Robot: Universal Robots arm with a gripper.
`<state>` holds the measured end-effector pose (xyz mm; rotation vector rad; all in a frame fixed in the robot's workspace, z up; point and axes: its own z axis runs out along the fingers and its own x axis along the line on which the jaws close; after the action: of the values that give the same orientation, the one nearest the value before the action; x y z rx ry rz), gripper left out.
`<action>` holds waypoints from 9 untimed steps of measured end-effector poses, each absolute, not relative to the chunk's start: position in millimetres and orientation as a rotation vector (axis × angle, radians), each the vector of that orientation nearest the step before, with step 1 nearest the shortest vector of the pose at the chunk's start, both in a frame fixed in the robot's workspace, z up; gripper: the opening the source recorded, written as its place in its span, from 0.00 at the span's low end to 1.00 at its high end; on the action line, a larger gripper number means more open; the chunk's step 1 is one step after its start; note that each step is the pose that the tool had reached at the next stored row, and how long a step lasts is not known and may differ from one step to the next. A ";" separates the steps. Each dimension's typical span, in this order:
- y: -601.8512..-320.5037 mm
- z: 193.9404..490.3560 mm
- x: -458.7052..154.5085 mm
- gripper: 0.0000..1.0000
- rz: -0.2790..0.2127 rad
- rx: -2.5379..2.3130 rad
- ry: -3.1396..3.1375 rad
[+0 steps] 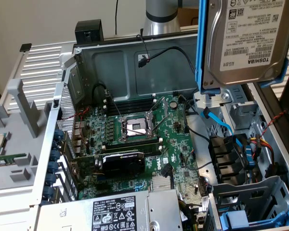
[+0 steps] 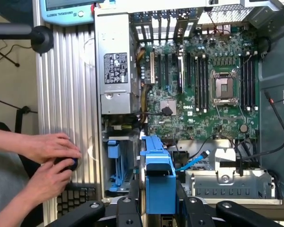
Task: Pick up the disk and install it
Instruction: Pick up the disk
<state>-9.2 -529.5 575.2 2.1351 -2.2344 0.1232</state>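
**Disk held aloft over the open case**

The jaws are clenched on the disk [image 1: 243, 38], gripping its blue frame by the two flat faces. In the wrist view the frame's edge [image 2: 158, 179] runs out between the black fingers [image 2: 132, 203]. The disk hangs in the air on edge, slightly tilted, at the exterior view's far right. Its white label faces the camera with the print upside down. It touches nothing below. Under it lie the drive bays [image 1: 231, 120] of the open computer case [image 1: 135, 57], with the motherboard [image 1: 135, 144] to their left. The wrist points down into the case. A person's hands [image 2: 47, 156] rest outside the case on a small dark object.
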 end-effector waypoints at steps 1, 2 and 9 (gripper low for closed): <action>-531.6 574.9 -8.9 0.37 0.123 2.135 -2.235; -533.6 574.4 -8.6 0.37 0.122 2.135 -2.236; -547.4 566.2 -6.6 0.37 0.109 2.134 -2.250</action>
<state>-6.6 -547.4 566.2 2.1341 -2.2502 0.1086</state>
